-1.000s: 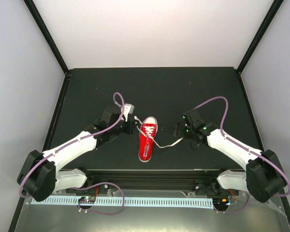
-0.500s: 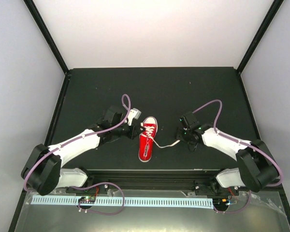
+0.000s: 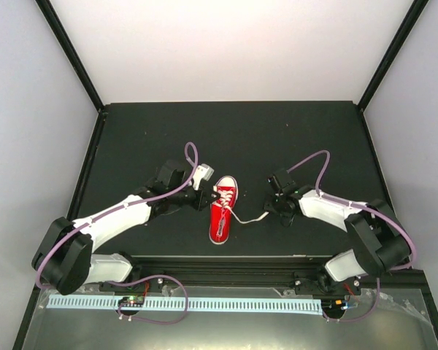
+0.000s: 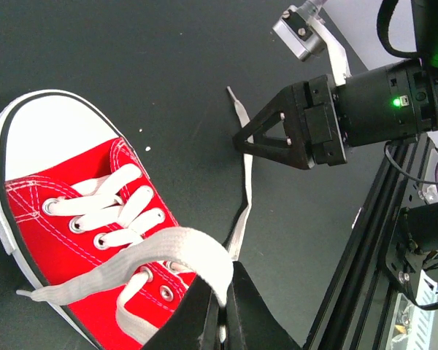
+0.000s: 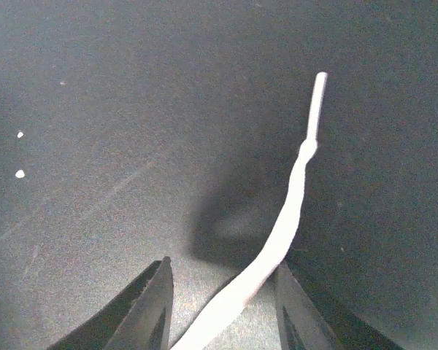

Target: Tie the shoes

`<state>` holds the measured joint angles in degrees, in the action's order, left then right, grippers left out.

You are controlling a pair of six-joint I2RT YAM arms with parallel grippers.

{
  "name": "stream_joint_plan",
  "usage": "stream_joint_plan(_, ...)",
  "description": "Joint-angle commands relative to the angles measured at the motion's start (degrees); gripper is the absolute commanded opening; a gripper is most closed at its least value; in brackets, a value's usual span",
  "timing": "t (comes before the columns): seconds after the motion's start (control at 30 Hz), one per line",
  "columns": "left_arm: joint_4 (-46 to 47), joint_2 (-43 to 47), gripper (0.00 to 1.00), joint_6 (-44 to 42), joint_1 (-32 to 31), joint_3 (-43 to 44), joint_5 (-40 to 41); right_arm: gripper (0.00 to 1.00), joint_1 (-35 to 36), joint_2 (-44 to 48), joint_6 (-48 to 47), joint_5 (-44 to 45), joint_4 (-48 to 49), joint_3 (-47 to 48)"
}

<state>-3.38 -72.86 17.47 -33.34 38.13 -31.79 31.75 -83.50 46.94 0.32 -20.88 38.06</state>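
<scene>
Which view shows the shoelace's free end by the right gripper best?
Right wrist: the shoelace end is close up, aglet clear, running between the fingers of the right gripper. Left wrist shows it smaller; top external, a faint line.

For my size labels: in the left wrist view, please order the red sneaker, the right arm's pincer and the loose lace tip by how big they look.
1. red sneaker (closest to the camera, which enlarges it)
2. right pincer
3. lace tip, clearly smallest
</scene>
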Motion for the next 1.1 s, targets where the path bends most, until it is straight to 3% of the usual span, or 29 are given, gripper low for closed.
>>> stream_joint_plan(0.0, 0.95, -0.18, 0.01, -2.23, -0.46, 1.77, -1.41, 0.33, -0.11, -3.0, 1.13, -0.72, 2.81, -0.2)
stream_joint_plan(0.07, 0.95, -2.73, 0.02, -3.68, -0.75, 2.23, -2.8, 0.13, -0.11, -2.71, 0.68, -2.03, 3.94, 0.18)
stream_joint_plan(0.13, -0.01, -4.9, 0.02, -5.06, -0.98, 3.88, -4.1, 0.02, -0.13, -0.71, 0.16, -2.06, 3.95, 0.9)
stream_joint_plan(0.47, -3.07, -14.46, 0.02, -7.43, -2.25, 12.82, -6.31, 0.02, -0.11, 15.74, -5.94, -3.73, 1.71, 12.05)
stream_joint_plan(0.67, -3.57, -19.4, 0.02, -6.98, -2.41, 16.53, -7.04, 0.02, -0.11, 16.31, -6.79, -5.6, 3.04, 17.99)
stream_joint_plan(0.93, -2.62, -19.79, 0.08, -7.27, -2.43, 17.15, -9.49, 0.01, -0.08, 13.21, -6.51, -8.61, 5.01, 21.34)
stream_joint_plan(1.07, -1.7, -18.64, 0.06, -6.84, -2.44, 15.91, -7.35, 0.01, -0.11, 13.16, -6.77, -7.57, 4.54, 21.61)
